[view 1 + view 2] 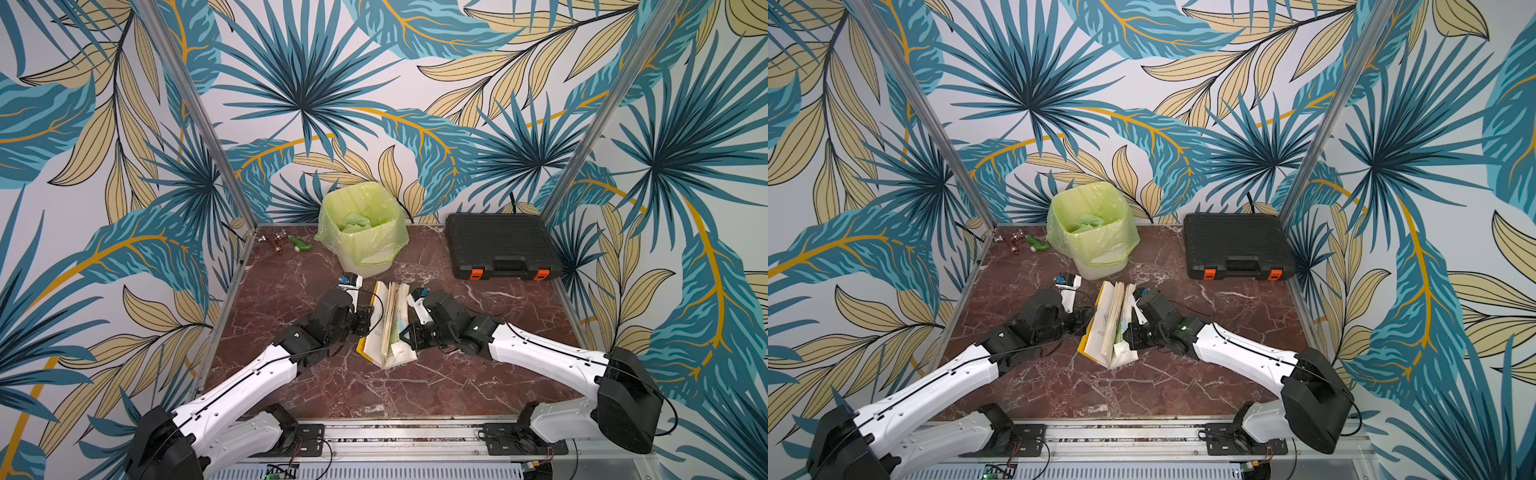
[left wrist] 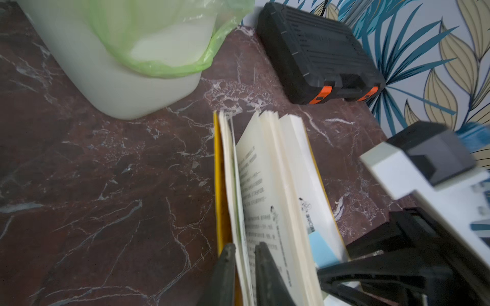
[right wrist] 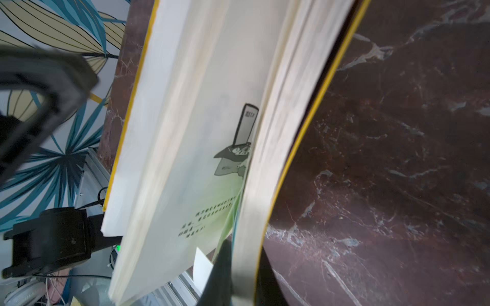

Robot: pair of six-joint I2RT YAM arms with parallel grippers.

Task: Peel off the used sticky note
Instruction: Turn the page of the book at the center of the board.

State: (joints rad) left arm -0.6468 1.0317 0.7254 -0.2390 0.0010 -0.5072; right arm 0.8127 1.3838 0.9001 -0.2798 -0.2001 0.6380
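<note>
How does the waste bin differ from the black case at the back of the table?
The waste bin is pale with a green liner; the black case has orange latches. The bin stands tall and open on top; the case lies flat and shut. Both sit at the far side of the marble table.

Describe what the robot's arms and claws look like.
Both the left arm and right arm have white boxy shells with black joints. A thin black cable runs along each. The left claw and right claw have dark tapered fingers.
</note>
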